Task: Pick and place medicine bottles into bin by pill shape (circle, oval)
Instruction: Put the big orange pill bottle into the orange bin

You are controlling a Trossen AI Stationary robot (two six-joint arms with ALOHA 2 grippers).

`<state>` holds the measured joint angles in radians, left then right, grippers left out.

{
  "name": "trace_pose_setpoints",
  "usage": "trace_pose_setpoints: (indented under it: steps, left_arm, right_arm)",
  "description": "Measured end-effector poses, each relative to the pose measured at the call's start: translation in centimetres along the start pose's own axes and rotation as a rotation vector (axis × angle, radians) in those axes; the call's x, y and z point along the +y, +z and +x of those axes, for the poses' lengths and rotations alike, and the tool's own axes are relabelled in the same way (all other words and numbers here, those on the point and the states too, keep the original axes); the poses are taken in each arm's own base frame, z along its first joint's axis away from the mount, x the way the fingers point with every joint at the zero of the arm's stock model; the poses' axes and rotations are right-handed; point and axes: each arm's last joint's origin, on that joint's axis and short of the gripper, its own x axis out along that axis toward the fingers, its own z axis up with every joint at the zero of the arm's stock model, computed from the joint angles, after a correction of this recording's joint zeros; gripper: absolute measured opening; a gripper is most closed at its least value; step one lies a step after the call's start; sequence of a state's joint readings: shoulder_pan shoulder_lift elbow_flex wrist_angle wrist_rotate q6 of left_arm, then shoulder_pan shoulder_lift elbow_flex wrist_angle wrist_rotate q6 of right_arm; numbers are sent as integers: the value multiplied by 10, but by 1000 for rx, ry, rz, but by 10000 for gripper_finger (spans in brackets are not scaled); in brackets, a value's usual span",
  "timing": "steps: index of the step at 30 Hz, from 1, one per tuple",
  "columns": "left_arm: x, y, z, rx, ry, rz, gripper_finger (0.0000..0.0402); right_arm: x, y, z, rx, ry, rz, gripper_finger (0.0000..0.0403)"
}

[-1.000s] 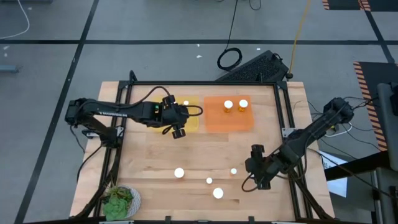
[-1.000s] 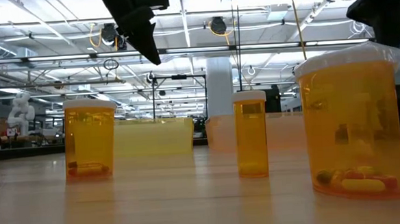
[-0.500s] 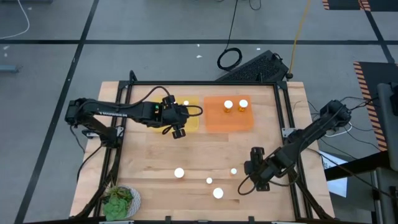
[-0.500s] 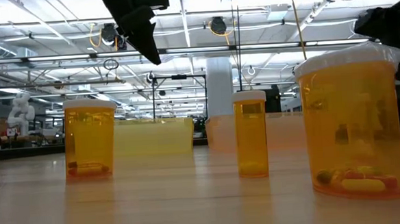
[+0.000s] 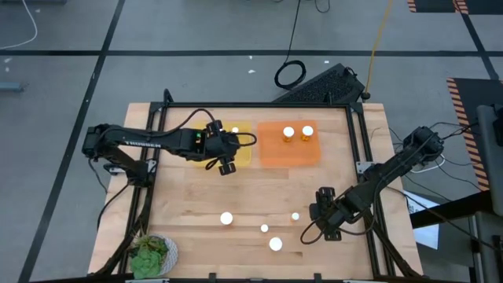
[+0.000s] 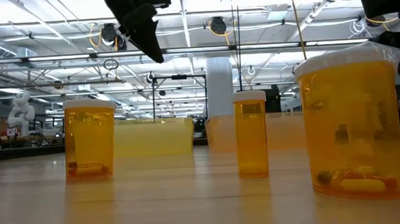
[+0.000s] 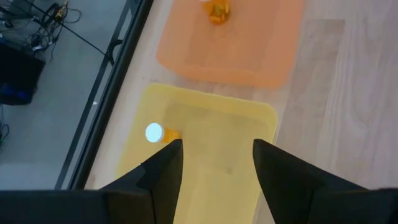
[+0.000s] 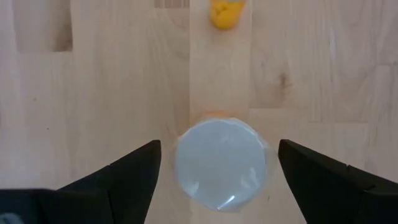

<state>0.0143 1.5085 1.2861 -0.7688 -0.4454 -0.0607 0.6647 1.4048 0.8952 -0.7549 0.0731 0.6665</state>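
Note:
Five amber medicine bottles with white caps stand upright on the wood near the front: three wide-capped ones (image 5: 276,244) and two small ones (image 5: 295,216). My right gripper (image 5: 317,211) hangs open above a wide-capped bottle, whose cap (image 8: 219,163) shows between the fingers, untouched. My left gripper (image 5: 227,167) is open over the yellow bin (image 5: 240,149), where one bottle (image 7: 155,132) stands. The orange bin (image 5: 289,153) holds two bottles (image 5: 288,133) (image 5: 308,131).
A green leafy object in a bowl (image 5: 153,253) sits at the near left corner. A black frame (image 5: 355,141) runs along the table's sides. A black wedge-shaped slab lies beyond the far edge. Bare wood lies between the bins and the loose bottles.
My right gripper has shifted a little toward the table's near edge, staying above the loose bottles. The bottles have not moved.

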Motion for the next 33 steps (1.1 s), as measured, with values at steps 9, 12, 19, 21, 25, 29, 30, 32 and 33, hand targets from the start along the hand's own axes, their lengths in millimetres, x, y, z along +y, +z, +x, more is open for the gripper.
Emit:
trace_pose_setpoints:
  steps: [9, 12, 19, 21, 25, 29, 30, 32, 33]
  left_arm:
    - [-1, 2, 0, -18, -5, 7, 198]
    - [-1, 2, 0, -18, -5, 7, 198]
    - [-1, 2, 0, -18, -5, 7, 198]
    - [-1, 2, 0, -18, -5, 7, 198]
    - [-1, 2, 0, -18, -5, 6, 198]
    - [-1, 2, 0, -17, -5, 5, 198]
    - [-1, 2, 0, -17, -5, 5, 198]
    - [-1, 2, 0, -17, -5, 5, 198]
    - [-1, 2, 0, -17, -6, 5, 198]
  right_arm:
    - [-2, -2, 4, 6, -7, -6, 296]
    - [-3, -2, 4, 6, -8, -7, 269]
    - [-6, 1, 4, 3, -12, -3, 213]
    - [-9, 3, 4, 2, -15, 2, 206]
    - [-17, 8, 0, -9, -15, -1, 209]
    - [-25, 18, -13, -39, -11, -2, 219]
    - [-28, 20, -18, -43, -13, -3, 219]
    - [-33, 27, -28, -56, -17, -13, 216]
    - [-36, 30, -33, -64, -19, -20, 215]
